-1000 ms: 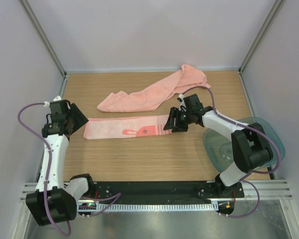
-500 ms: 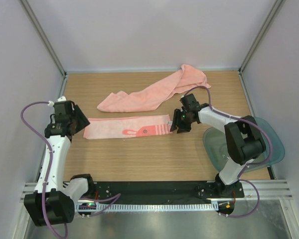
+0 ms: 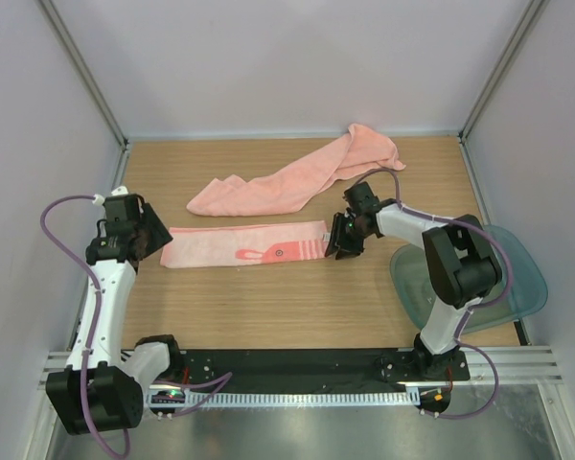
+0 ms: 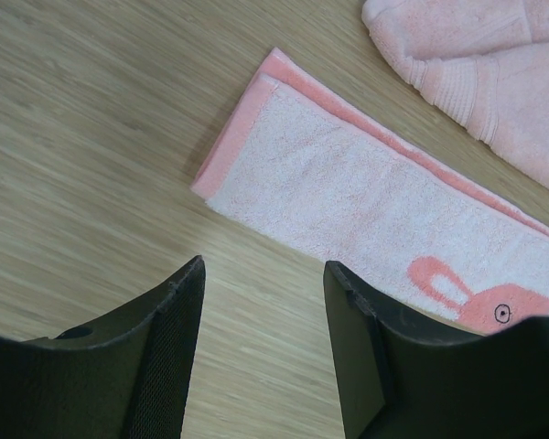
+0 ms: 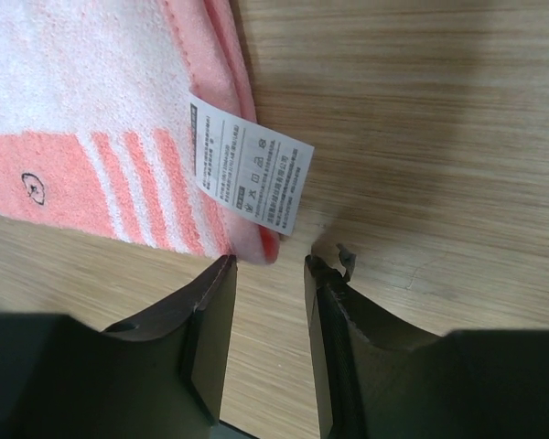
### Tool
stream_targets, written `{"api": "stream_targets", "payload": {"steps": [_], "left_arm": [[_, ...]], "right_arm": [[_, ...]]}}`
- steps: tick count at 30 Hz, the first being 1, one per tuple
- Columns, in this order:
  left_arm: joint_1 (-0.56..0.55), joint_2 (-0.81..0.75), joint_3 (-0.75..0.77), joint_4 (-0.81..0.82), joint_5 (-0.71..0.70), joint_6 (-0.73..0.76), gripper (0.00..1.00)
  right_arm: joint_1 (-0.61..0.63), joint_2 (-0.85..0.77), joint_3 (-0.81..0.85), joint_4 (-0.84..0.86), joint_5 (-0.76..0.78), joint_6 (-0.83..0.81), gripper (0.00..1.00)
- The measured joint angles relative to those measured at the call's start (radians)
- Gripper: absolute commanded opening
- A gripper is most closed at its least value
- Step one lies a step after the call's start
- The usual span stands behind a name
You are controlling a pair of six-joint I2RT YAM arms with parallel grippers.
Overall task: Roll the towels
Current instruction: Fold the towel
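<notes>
The smaller towel [image 3: 244, 246] lies flat on the table [image 3: 268, 316] as a long folded strip running between my two arms. Its pale terry face is up, with a salmon border and a rabbit motif [image 4: 462, 294] on it. The long towel [image 3: 287, 182] sprawls loosely close behind it, not on it, with its far end bunched toward the back right corner. My right gripper [image 5: 268, 267] is down at the strip's right end. Its fingers stand apart with a modest gap, and the towel's near corner and its care label [image 5: 252, 169] sit just at the mouth of that gap, so as far as I can see I pinch nothing. My left gripper [image 4: 263, 274] sits by the left end with its fingers spread. Only bare wood lies between the tips, and the towel's edge is just beyond them. I judge this cloth light, soft and quite limp: it will not push along like a board, but will buckle and bunch wherever I nudge it. The smooth wood will probably let the whole strip drag toward me if I pull. The terry should cling to itself, which helps a roll stay wound. I would take hold at the short right edge, reaching past the thicker hem so that both folded layers come up together. I would not take the label alone, which would only lift as a flap. That hem makes a fair core to turn over, and my left fingers could press the far end down to keep the strip from sliding.
</notes>
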Motion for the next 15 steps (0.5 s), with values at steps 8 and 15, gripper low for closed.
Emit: {"api": "stream_targets", "payload": {"steps": [8, 15], "left_arm": [[-0.001, 0.0, 0.0, -0.001, 0.0, 0.0, 0.56], [-0.001, 0.0, 0.0, -0.003, 0.0, 0.0, 0.56]], "right_arm": [[0.0, 0.021, 0.013, 0.024, -0.026, 0.019, 0.38], [-0.001, 0.038, 0.014, 0.041, -0.037, 0.03, 0.17]]}}
